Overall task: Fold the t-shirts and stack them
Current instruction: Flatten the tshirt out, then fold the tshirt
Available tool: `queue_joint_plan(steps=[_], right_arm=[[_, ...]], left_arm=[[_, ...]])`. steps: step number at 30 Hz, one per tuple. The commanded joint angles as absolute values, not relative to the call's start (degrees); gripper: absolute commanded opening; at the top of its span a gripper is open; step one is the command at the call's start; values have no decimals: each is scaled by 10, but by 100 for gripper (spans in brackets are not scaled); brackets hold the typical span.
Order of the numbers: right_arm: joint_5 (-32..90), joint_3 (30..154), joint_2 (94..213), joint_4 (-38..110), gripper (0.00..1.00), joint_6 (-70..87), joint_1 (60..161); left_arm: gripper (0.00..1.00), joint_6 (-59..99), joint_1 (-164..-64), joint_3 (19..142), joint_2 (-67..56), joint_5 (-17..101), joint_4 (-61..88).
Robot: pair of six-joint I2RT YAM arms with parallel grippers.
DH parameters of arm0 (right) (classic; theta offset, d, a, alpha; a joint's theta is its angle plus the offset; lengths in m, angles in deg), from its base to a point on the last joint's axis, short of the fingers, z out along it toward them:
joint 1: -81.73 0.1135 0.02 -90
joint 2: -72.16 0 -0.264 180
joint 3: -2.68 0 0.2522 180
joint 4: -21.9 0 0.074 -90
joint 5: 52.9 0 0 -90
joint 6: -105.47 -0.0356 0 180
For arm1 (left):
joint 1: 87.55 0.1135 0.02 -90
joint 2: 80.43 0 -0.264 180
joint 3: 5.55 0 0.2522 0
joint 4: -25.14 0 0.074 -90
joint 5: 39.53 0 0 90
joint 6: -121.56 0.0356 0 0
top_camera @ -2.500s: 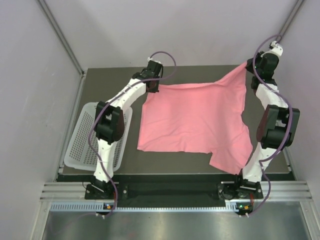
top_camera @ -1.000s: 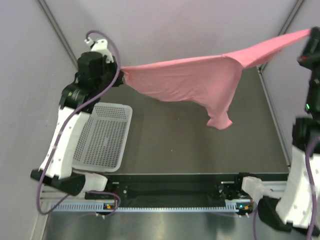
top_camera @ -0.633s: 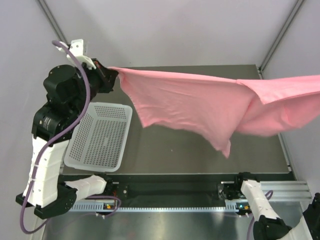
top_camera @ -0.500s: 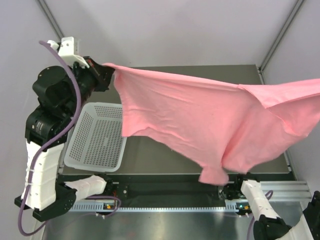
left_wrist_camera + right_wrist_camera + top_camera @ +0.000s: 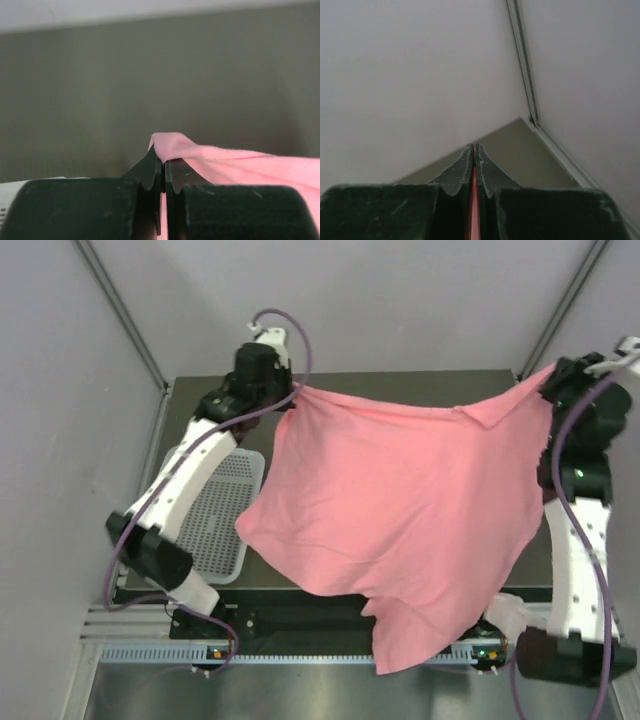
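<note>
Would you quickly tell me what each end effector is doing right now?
Left end effector: closed on the t-shirt.
Right end effector: closed on the t-shirt.

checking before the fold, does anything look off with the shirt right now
The shirt hangs skewed between the left pincer and right pincer: one tail droops past the near edge of the table over the rail, and its left corner reaches over the basket.

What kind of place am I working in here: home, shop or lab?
Probably a lab robot cell: plain pale walls box in a dark table, an aluminium rail edges its near side, and a pink t-shirt and white perforated basket are the props.
</note>
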State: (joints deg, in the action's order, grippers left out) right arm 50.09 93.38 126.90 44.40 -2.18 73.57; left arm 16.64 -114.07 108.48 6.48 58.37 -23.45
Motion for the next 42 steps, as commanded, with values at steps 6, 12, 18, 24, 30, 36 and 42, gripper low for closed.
queue_joint_plan(steps=[6,12,18,24,30,36,42], right_arm=[[495,824,1518,219,0,-2,709],[454,954,1728,208,0,-11,701],[430,1095,1854,255,0,-14,701],[412,1126,1872,274,0,-39,702],[411,1077,1833,290,0,-47,707],[426,1044,1774,355,0,-53,716],[455,976,1686,428,0,-70,720]], left_arm=[[0,252,-1133,1207,350,608,-189],[0,263,-1117,1337,534,673,-186],[0,264,-1094,1370,583,665,-162],[0,275,-1081,1364,584,664,-157],[0,283,-1079,1343,566,664,-151],[0,307,-1079,1333,547,674,-157],[0,326,-1079,1308,526,689,-160]])
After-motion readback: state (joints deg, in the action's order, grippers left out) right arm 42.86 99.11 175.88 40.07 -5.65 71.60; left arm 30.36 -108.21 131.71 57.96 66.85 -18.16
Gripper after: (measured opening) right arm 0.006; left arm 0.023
